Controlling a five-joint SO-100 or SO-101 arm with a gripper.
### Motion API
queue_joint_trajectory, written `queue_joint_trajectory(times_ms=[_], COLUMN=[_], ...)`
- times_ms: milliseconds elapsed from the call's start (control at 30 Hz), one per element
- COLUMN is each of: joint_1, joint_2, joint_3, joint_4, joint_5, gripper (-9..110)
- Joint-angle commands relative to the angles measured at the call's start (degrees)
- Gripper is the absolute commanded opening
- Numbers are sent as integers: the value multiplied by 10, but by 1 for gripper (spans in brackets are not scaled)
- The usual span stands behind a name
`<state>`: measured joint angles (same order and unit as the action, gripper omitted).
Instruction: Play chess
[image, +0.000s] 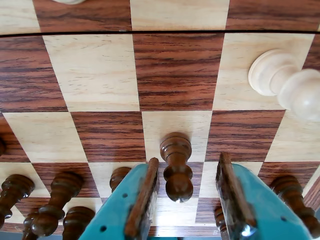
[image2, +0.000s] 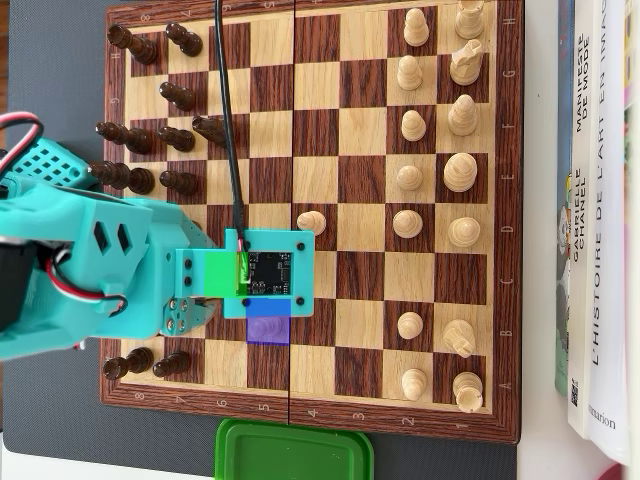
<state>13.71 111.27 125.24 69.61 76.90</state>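
One dark wooden pawn (image: 176, 165) stands upright on a light square of the chessboard (image: 95, 75), framed in the wrist view between the two wood-padded fingers (image: 142, 200) of the teal gripper (image: 187, 197), whose jaws are partly open and grasp nothing, with clear gaps on either side of the piece. More dark pieces (image: 55, 202) crowd the lower left of that view, and a pale piece (image: 287, 82) sits on the squares at upper right. In the overhead view the arm (image2: 90, 270) reaches in from the left over the board (image2: 505, 220), its camera mount hiding the gripper, and a lone light pawn (image2: 312, 221) stands just above it. A green lid (image2: 295, 450) lies below the board, and books (image2: 600, 200) are stacked along its right edge.
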Motion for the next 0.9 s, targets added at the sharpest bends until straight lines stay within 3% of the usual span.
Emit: queue_joint_trajectory(times_ms=[0, 333, 867], joint_1=[7, 7, 8], joint_2=[2, -22, -21], joint_3=[-2, -2, -5], joint_4=[-3, -3, -7], joint_5=[-2, -2, -20], gripper=[17, 17, 3])
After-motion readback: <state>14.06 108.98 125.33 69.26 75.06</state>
